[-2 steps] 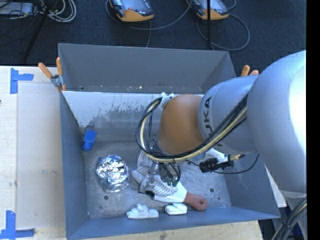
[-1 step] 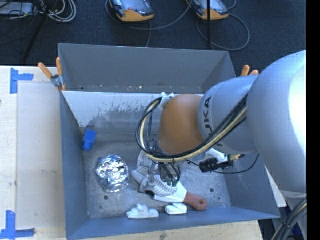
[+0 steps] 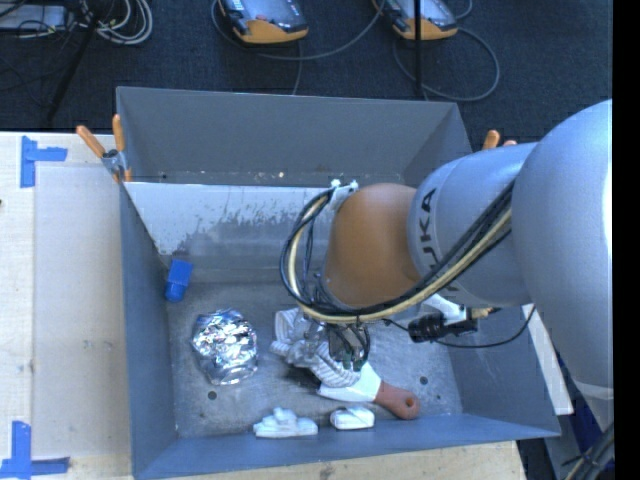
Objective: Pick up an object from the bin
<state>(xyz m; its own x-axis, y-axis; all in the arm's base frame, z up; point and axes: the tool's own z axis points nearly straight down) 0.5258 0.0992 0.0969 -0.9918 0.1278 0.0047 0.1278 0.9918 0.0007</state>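
We see the gripper (image 3: 320,353) low over the middle floor of the bin (image 3: 290,148), just above a pale grey lump (image 3: 292,330) and beside a red-handled white brush (image 3: 382,396). We cannot tell whether it is released or clenched. Bare floor lies on the far side, beyond a foil ball (image 3: 225,345) at left.

Bin (image 3: 150,368) was grey metal, matt, its floor scuffed and speckled. Left of the gripper (image 3: 318,353), a crumpled ball (image 3: 225,344) looked like foil, bright and glinting. Farther left, the blue block (image 3: 178,279) looked like smooth plastic. Right of and below the gripper, a red-brown handle (image 3: 399,403) was glossy. Above it, the orange wrist cover (image 3: 370,243) was smooth with a soft sheen.
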